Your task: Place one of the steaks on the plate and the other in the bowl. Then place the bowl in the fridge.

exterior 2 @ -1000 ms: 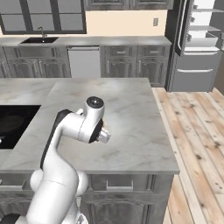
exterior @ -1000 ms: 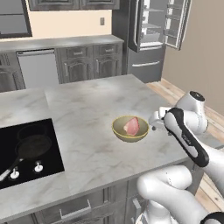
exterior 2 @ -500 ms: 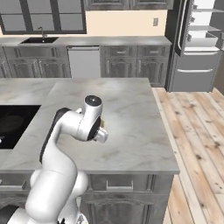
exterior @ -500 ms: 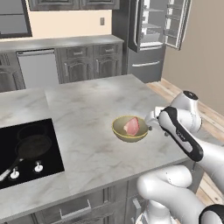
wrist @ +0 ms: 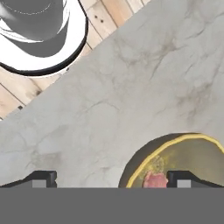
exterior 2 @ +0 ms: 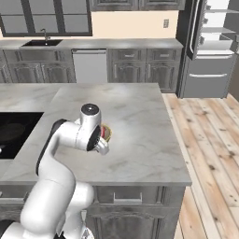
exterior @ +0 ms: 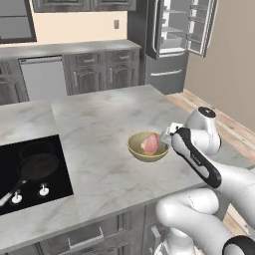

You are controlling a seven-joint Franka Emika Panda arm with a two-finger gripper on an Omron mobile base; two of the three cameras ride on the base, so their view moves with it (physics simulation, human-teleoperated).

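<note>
The gripper point(wrist: 111, 179) is hovering spread wide, straddling the near rim of the bowl point(exterior: 147, 148) on the counter point(exterior: 104, 124). Closing off-centre is risking tipping the bowl. The steak point(exterior: 149, 143) is leaning inside it, long axis tilted upward. Beyond, the fridge point(exterior: 174, 42) is standing open.

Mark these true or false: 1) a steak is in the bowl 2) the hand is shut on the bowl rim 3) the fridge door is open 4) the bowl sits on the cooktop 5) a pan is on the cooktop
1) True: a steak lies in the bowl.
2) False: the hand is open, fingertips astride the bowl's rim, not closed on it.
3) True: the fridge has a door swung open, shelves showing.
4) False: the bowl sits on the marble counter, apart from the cooktop.
5) True: a black pan rests there.
</note>
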